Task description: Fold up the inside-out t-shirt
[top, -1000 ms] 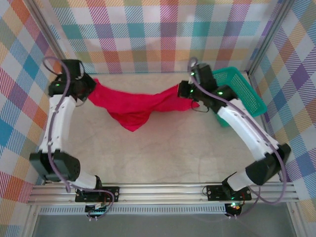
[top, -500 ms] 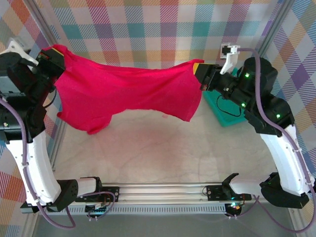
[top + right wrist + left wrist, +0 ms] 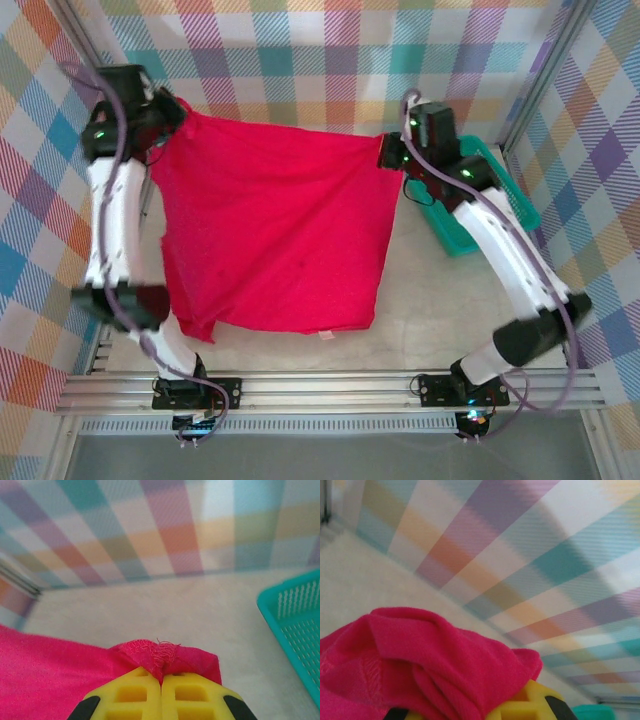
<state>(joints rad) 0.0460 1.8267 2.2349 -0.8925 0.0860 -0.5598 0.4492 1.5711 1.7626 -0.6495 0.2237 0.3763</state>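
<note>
The inside-out t-shirt [image 3: 275,235] is bright red and spread wide over the table, stretched between both grippers along its far edge. A small white label [image 3: 325,335] shows at its near edge. My left gripper [image 3: 172,112] is shut on the shirt's far left corner. In the left wrist view bunched red cloth [image 3: 435,670] covers the yellow fingers [image 3: 530,707]. My right gripper [image 3: 385,152] is shut on the far right corner. In the right wrist view a stitched red hem [image 3: 162,655] is pinched between the closed yellow fingers [image 3: 130,695].
A teal mesh basket [image 3: 495,190] stands at the right side of the table, partly under my right arm, its rim [image 3: 292,625] also in the right wrist view. Checked walls close in the back and both sides.
Both grippers came down from their raised position of half a second ago. The shirt, bunched between them a second ago, now lies spread toward the near edge of the table.
</note>
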